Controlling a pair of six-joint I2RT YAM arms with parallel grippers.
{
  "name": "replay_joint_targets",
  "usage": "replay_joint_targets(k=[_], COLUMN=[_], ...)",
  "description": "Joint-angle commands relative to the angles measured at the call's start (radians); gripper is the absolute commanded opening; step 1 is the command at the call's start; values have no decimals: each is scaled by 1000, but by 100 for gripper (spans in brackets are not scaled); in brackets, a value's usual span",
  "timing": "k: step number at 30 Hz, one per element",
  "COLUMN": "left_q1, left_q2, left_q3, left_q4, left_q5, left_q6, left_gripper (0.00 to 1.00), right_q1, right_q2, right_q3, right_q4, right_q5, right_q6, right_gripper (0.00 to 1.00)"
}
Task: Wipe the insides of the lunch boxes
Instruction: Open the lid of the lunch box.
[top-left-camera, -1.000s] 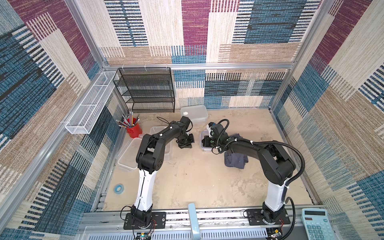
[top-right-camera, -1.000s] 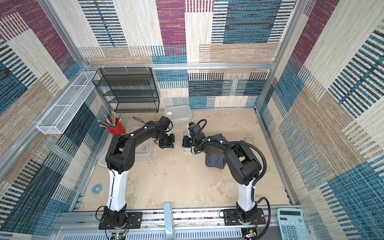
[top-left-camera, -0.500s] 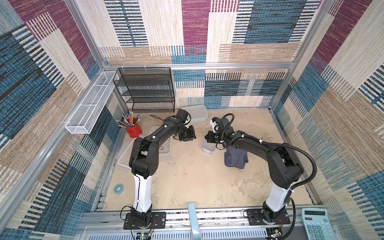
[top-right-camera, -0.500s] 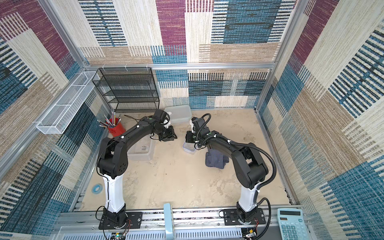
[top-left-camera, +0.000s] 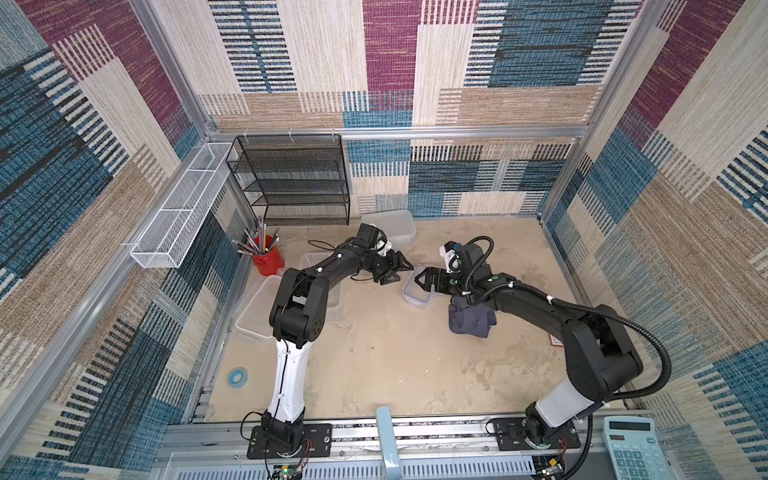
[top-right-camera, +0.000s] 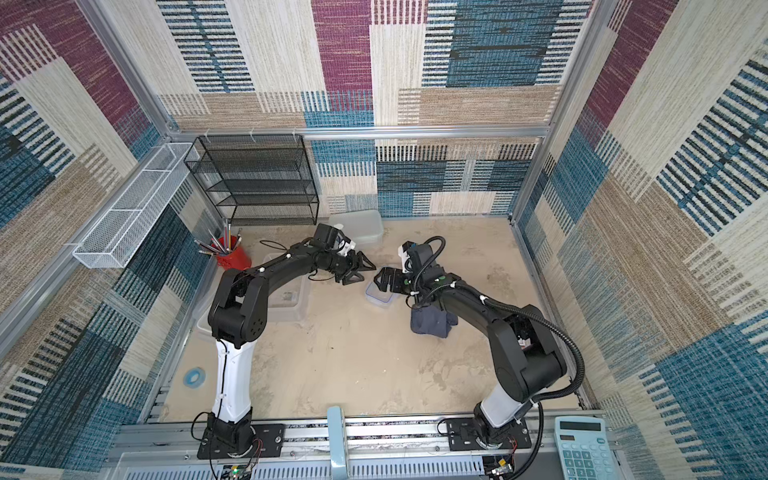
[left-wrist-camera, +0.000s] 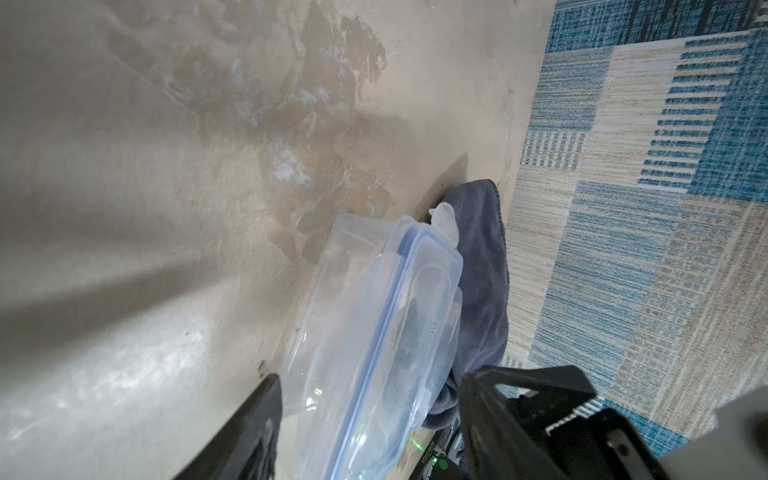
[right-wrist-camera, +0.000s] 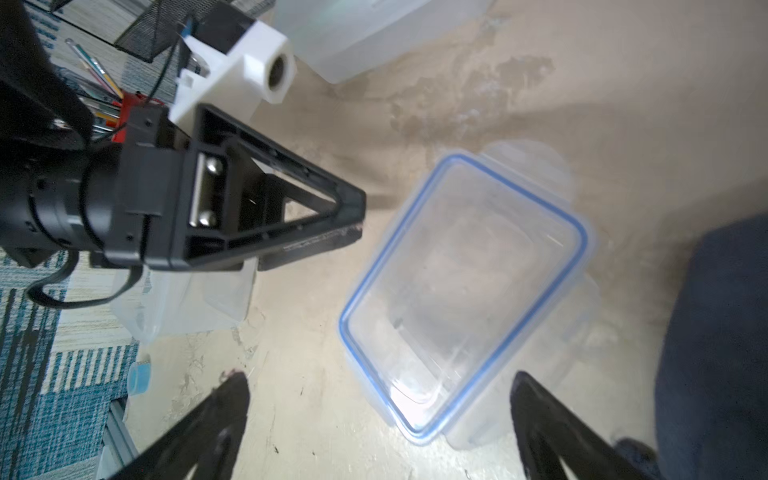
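The small lunch box (top-left-camera: 417, 289) (top-right-camera: 380, 296) rests on the sandy table with its blue-rimmed lid on top, a little askew in the left wrist view (left-wrist-camera: 374, 332). My left gripper (top-left-camera: 401, 272) (top-right-camera: 362, 272) (left-wrist-camera: 368, 376) hovers open just left of it, touching nothing. On the other side my right gripper (top-left-camera: 419, 282) (top-right-camera: 377, 282) (right-wrist-camera: 380, 378) is open wide over the box's (right-wrist-camera: 461, 299) back right side. A larger closed lunch box (top-left-camera: 388, 226) stands at the back. Another tub (top-left-camera: 332, 299) lies partly under my left arm.
A grey-blue cloth (top-left-camera: 471, 322) (right-wrist-camera: 719, 332) lies crumpled right of the small box, under my right arm. A red cup of pencils (top-left-camera: 268, 259), a black mesh rack (top-left-camera: 295, 183) and a clear lid or tub (top-left-camera: 255, 311) sit on the left. A blue tape roll (top-left-camera: 237, 377) lies in front.
Both grippers were shut at the small box a second ago. They have opened and risen, the left one moving back, and the box now lies free on the table.
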Motion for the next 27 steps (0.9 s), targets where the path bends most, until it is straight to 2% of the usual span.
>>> replay_joint_targets(k=[1, 10, 14, 20, 27], left_q1=[0, -8, -17, -20, -20], left_q2=[10, 25, 30, 19, 4], left_q3=[-21, -52, -59, -94, -120], left_q4=[84, 142, 164, 214, 233], left_q5=[54, 76, 88, 86, 70], left_q6=[-39, -78, -95, -128, -143], left_gripper=[69, 70, 65, 51, 31], right_q1=[-1, -18, -35, -45, -48], right_q2=[-30, -6, 17, 45, 94], right_q3=[-59, -148, -172, -181, -166], right_q4=[80, 228, 337, 411, 445], right_q5=[29, 4, -36, -46, -73], right_q6=[66, 141, 179, 212, 237], right_gripper=[99, 100, 91, 71, 61])
